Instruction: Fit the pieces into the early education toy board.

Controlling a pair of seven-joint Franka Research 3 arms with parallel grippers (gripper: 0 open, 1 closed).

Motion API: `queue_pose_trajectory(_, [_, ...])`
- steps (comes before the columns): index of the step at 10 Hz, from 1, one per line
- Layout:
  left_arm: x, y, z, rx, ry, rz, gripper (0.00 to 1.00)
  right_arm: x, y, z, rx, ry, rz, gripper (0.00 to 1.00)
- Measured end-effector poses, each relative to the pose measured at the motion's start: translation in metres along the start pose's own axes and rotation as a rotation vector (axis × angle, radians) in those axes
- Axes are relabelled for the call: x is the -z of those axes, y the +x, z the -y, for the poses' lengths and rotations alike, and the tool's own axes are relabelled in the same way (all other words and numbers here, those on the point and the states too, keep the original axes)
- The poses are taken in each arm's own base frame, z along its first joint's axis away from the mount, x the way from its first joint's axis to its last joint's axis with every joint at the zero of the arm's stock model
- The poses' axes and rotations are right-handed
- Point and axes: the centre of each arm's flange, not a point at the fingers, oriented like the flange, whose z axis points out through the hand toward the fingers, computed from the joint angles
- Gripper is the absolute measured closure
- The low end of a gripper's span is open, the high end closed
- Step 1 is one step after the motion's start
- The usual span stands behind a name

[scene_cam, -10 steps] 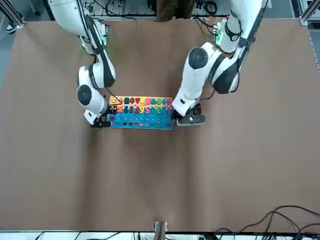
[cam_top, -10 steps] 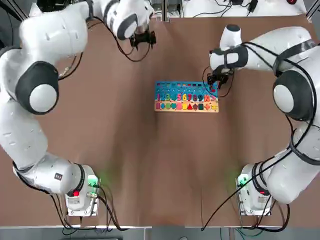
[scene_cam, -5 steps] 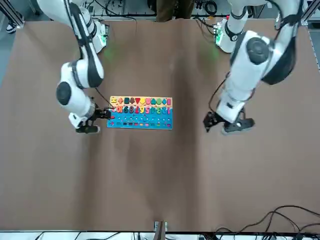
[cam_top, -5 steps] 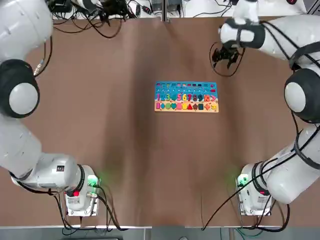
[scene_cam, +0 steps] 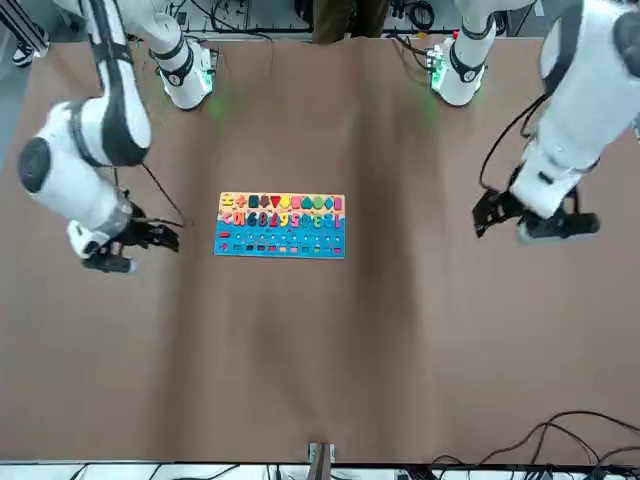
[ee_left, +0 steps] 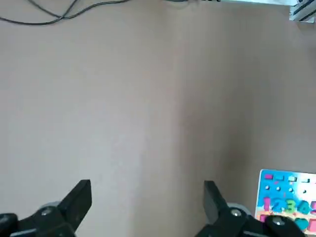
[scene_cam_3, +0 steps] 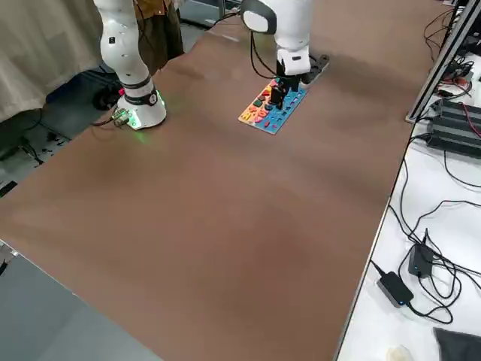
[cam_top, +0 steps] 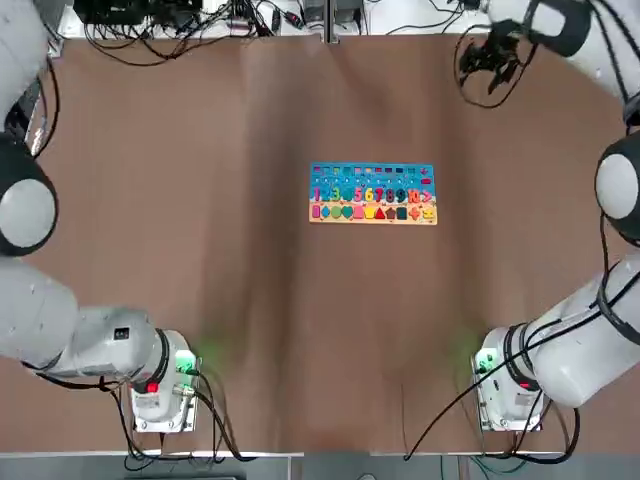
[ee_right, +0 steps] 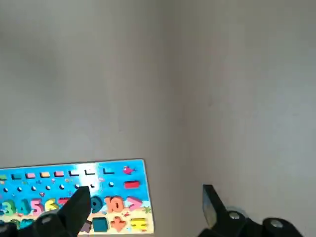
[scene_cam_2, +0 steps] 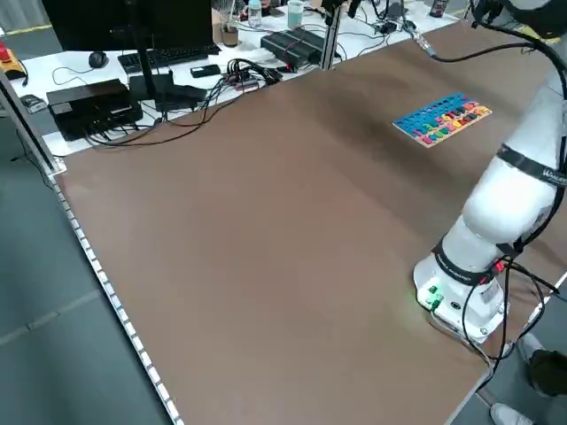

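Note:
The early education toy board point(cam_top: 372, 193) lies flat at the table's middle, blue part away from the arm bases and wooden strip toward them. Tiny pink and orange-red pieces point(ee_right: 44, 174) sit in the slots of its blue part, and a red one point(ee_right: 131, 184) lies near its end. My right gripper point(cam_top: 489, 61) hangs open and empty above the table, beyond the board and to its right. My left gripper point(scene_cam: 488, 213) hangs open and empty off to the board's left, outside the top view. Both wrist views show the board point(ee_left: 289, 197) far below wide-apart fingers point(ee_left: 80, 196).
The two arm bases point(cam_top: 160, 385) point(cam_top: 508, 385) stand at the near table edge with green lights on. Cables point(cam_top: 180, 25) run along the far edge. A bench with a keyboard and boxes point(scene_cam_2: 97, 97) stands beyond the table's far edge.
Both grippers have lifted off the board's ends and swung outward, the left one leaving the top view. The right gripper let go at the board's right end and now stands open.

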Motion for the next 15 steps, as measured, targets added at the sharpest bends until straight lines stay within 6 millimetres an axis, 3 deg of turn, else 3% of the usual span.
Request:
queue_pose_trajectory(2, [0.023, -0.015, 0.018, -0.051, 0.015, 0.041, 0.00, 0.056, 0.008, -0.037, -0.003, -0.074, 0.008, 0.00])
queue_pose_trajectory(4, [0.037, -0.018, 0.032, -0.065, 0.019, 0.040, 0.00, 0.119, 0.007, -0.049, -0.010, -0.094, 0.001, 0.00])
queue_pose_trajectory(6, [0.044, -0.013, 0.042, -0.060, 0.011, 0.037, 0.00, 0.160, 0.003, -0.049, 0.025, -0.094, -0.013, 0.00])
queue_pose_trajectory(9, [0.036, -0.012, 0.037, -0.067, 0.005, 0.060, 0.01, 0.178, 0.005, -0.039, 0.065, -0.087, -0.015, 0.00])
queue_pose_trajectory(11, [0.032, -0.011, 0.041, -0.060, 0.004, 0.069, 0.01, 0.179, 0.008, -0.047, 0.075, -0.083, -0.009, 0.00])
queue_pose_trajectory(13, [0.031, -0.010, 0.044, -0.055, 0.005, 0.073, 0.01, 0.184, -0.002, -0.059, 0.068, -0.070, 0.011, 0.00])
queue_pose_trajectory(15, [0.031, -0.011, 0.043, -0.058, 0.006, 0.078, 0.01, 0.188, -0.014, -0.057, 0.076, -0.069, 0.014, 0.00])
